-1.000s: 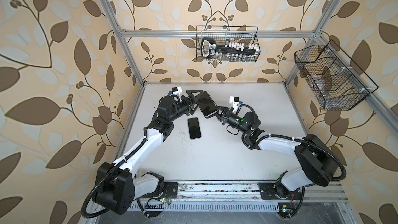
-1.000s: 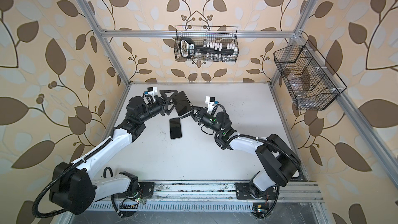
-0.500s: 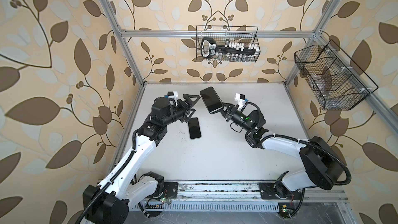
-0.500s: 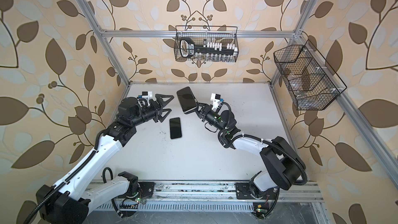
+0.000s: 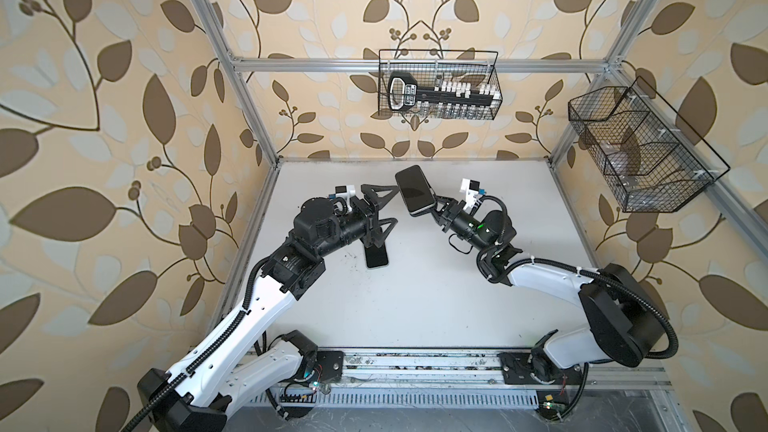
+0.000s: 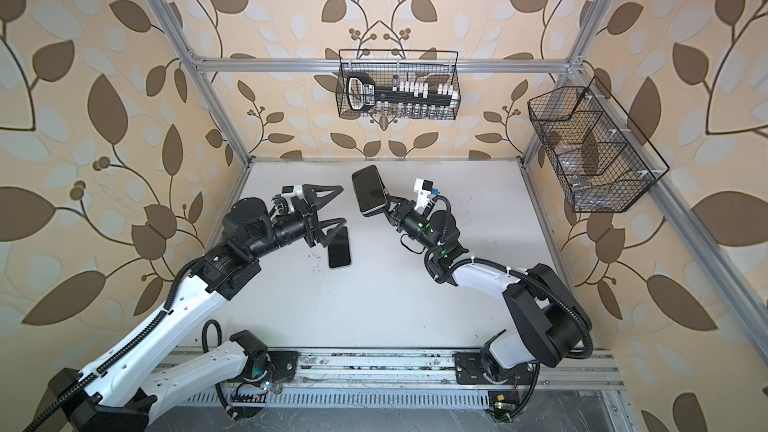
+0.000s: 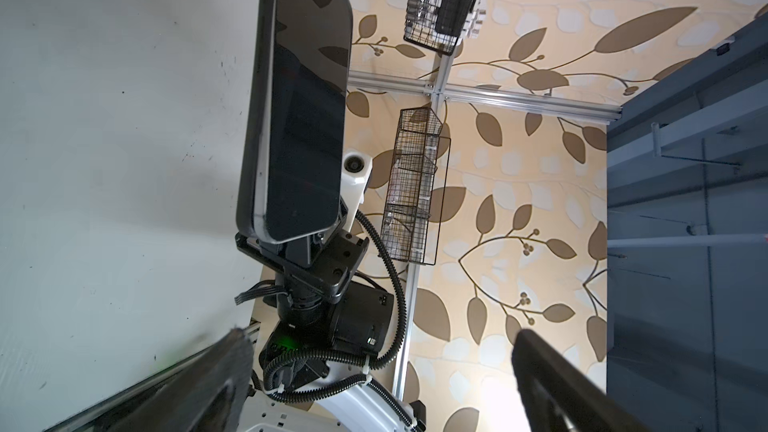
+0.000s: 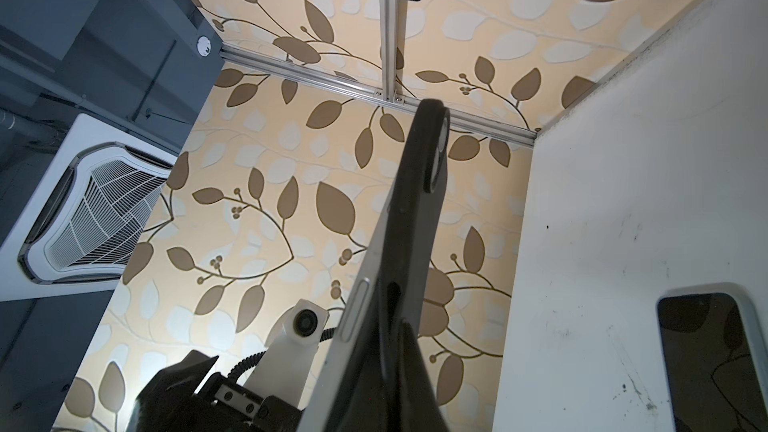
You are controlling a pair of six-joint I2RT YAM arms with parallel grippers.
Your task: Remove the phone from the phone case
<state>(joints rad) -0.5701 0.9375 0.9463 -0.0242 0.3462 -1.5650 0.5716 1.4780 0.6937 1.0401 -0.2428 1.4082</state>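
White link shells (image 5: 257, 317) with black joint housings (image 5: 615, 317) are seen on both arms, ribbed black cable conduits (image 5: 555, 264) are routed alongside, and white camera mounts (image 5: 469, 191) are fitted at the wrists.

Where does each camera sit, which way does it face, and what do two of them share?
Top views: overhead, looking down on the table; both whole arms, left pincer open, right pincer shut on the cased phone.
Left wrist: on the left arm, facing the cased phone and right arm; own spread fingers show.
Right wrist: on the right arm, looking along the cased phone's edge toward the wall; own finger shows.
Shared: both wrist views show the cased phone; right wrist and top views, the loose phone.
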